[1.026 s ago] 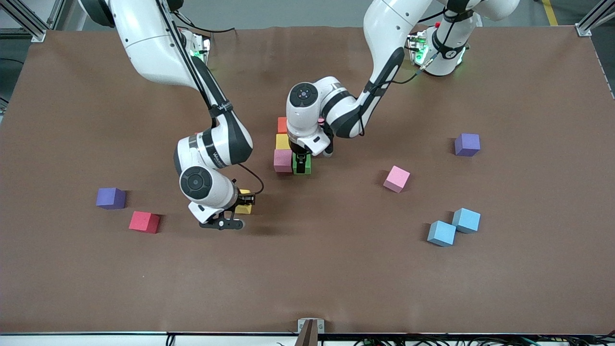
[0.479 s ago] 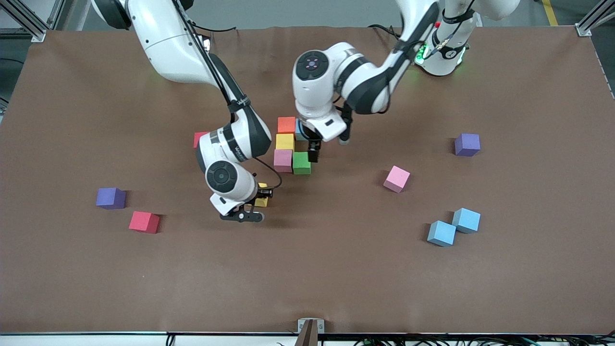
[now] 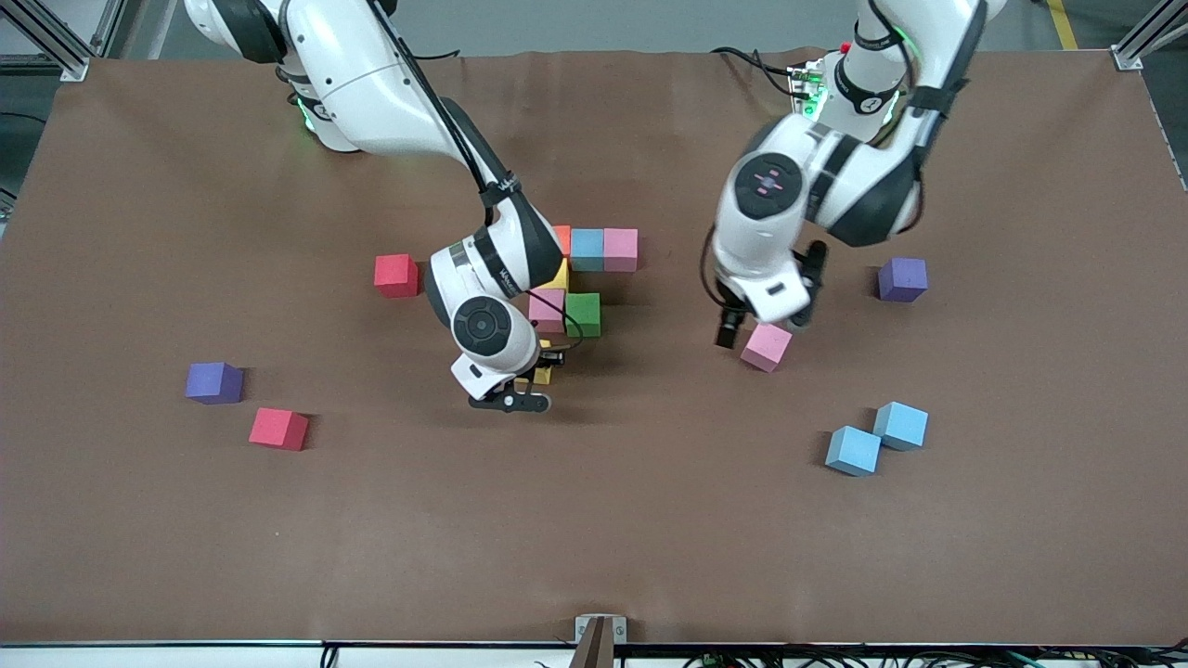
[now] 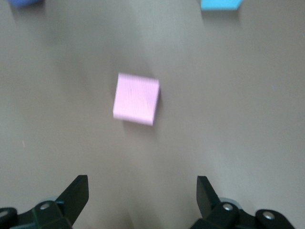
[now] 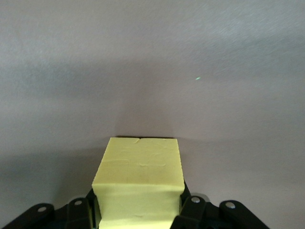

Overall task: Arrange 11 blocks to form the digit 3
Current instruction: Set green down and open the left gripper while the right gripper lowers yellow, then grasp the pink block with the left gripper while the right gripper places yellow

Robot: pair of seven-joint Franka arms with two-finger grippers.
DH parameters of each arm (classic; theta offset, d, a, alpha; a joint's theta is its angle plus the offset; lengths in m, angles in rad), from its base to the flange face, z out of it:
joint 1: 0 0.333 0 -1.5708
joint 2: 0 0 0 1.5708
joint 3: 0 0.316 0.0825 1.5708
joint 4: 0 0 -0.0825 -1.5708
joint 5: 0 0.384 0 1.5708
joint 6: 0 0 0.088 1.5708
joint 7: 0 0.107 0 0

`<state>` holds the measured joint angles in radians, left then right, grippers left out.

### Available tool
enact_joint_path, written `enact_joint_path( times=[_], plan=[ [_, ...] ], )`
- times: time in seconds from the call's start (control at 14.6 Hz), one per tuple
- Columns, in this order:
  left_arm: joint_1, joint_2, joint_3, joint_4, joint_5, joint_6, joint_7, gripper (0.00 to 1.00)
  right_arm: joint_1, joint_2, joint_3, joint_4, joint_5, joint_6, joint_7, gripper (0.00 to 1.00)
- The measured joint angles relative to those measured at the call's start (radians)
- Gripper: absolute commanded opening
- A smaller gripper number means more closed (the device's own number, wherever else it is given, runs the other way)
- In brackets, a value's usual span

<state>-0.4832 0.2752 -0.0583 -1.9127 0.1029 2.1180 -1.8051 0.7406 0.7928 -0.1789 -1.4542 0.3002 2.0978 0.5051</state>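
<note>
The right pincer (image 3: 536, 369) grips a yellow block (image 5: 139, 183) over bare desk (image 3: 594, 520) just beside the partial digit 3 (image 3: 575, 278). The left pincer (image 3: 756, 336), spread wide, hangs over a loose pink block (image 3: 767, 346) with open brown desk on every side.

Six blocks (image 3: 585, 249) cluster mid-table; yellow cube (image 5: 139, 183) held aloft.

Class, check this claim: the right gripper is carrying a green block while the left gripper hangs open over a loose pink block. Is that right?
Not quite. The right gripper is carrying a yellow block, not a green one, as the right wrist view shows. The left gripper does hang open over the loose pink block.
</note>
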Motion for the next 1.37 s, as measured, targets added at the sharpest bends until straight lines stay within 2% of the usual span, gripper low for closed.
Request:
enact_joint_path(
  times=[0.21, 0.55, 0.96, 1.23, 1.3, 1.37],
  plan=[
    [0.073, -0.001, 0.0, -0.055, 0.0, 0.039, 0.115, 1.0, 0.004, 0.001, 0.0, 0.003, 0.029, -0.006, 0.001, 0.57],
    [0.121, 0.028, -0.002, -0.142, 0.0, 0.158, 0.259, 1.0, 0.004, 0.002, 0.001, 0.004, 0.05, -0.031, 0.001, 0.58],
    [0.136, 0.127, -0.003, -0.151, 0.0, 0.306, 0.293, 1.0, 0.004, 0.002, 0.003, 0.004, 0.051, -0.061, 0.001, 0.58],
    [0.158, 0.161, -0.003, -0.157, 0.0, 0.33, 0.293, 1.0, 0.005, 0.002, 0.008, 0.004, 0.052, -0.061, 0.001, 0.58],
    [0.159, 0.163, -0.003, -0.161, 0.0, 0.33, 0.293, 0.98, 0.005, 0.002, 0.009, 0.004, 0.052, -0.061, 0.001, 0.58],
    [0.159, 0.165, -0.003, -0.164, 0.0, 0.33, 0.293, 0.88, 0.005, 0.002, 0.009, 0.004, 0.052, -0.061, 0.001, 0.58]
  ],
)
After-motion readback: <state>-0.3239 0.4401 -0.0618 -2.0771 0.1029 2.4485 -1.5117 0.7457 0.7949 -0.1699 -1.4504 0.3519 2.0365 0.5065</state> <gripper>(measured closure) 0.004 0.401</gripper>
